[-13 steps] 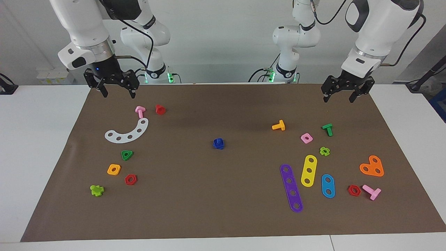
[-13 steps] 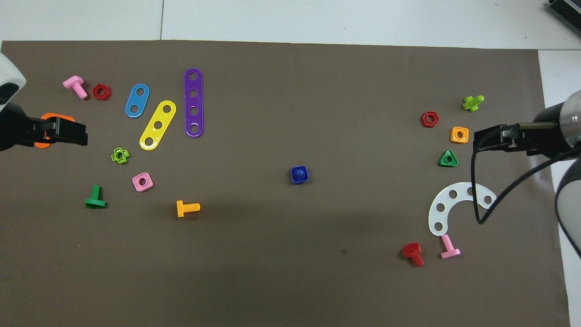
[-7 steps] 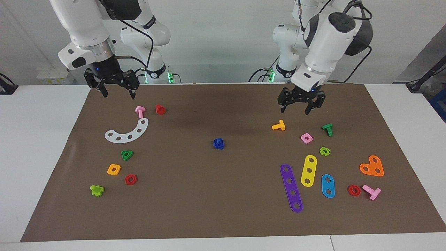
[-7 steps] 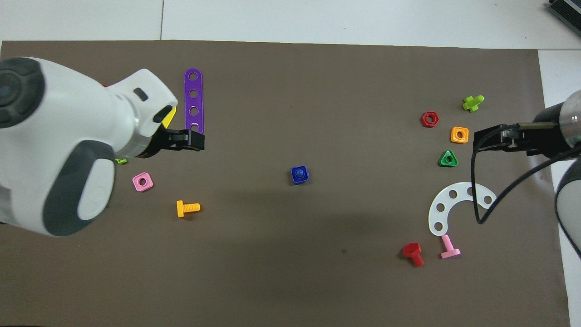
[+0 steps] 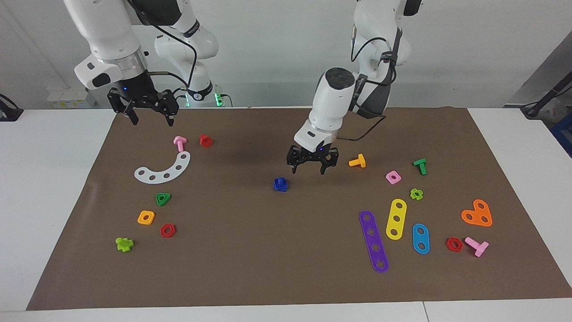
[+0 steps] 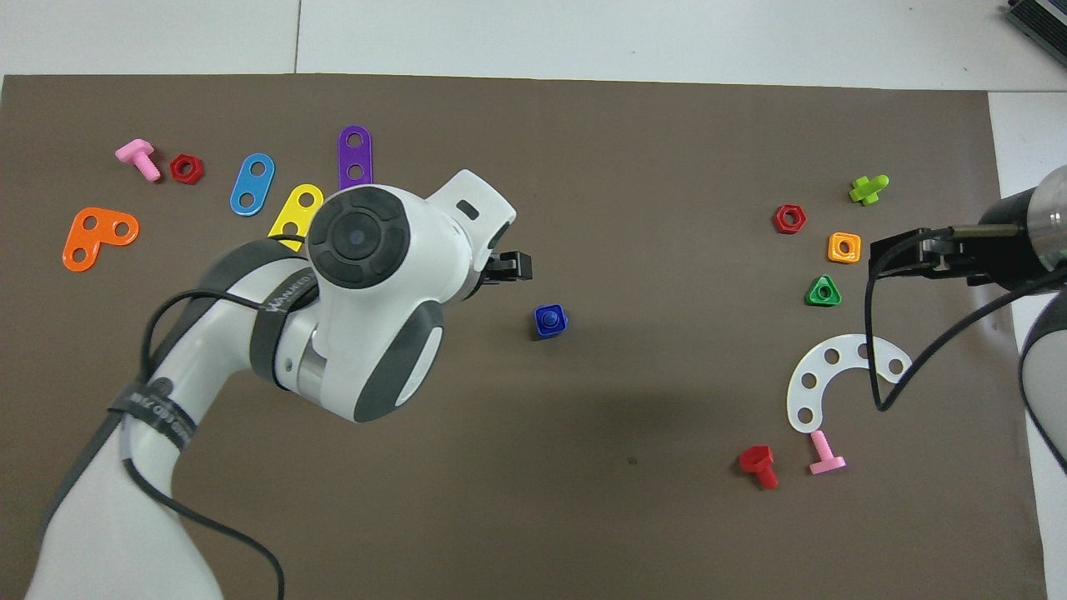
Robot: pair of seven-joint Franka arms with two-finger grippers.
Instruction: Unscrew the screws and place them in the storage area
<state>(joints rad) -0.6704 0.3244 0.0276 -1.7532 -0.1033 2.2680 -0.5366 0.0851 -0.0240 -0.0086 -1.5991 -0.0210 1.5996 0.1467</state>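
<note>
Blue screw, light stiff plastic (seated in nut): grasp head; left gripper spread empty, at its 2 o'clock.

A robotics lab: two white arms over a paper-covered table.

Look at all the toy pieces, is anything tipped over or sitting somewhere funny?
Nothing is spilled or broken. Only the blue screw stands out, sitting alone mid-mat in its blue nut. The open left gripper hangs beside it; the right gripper waits.
</note>
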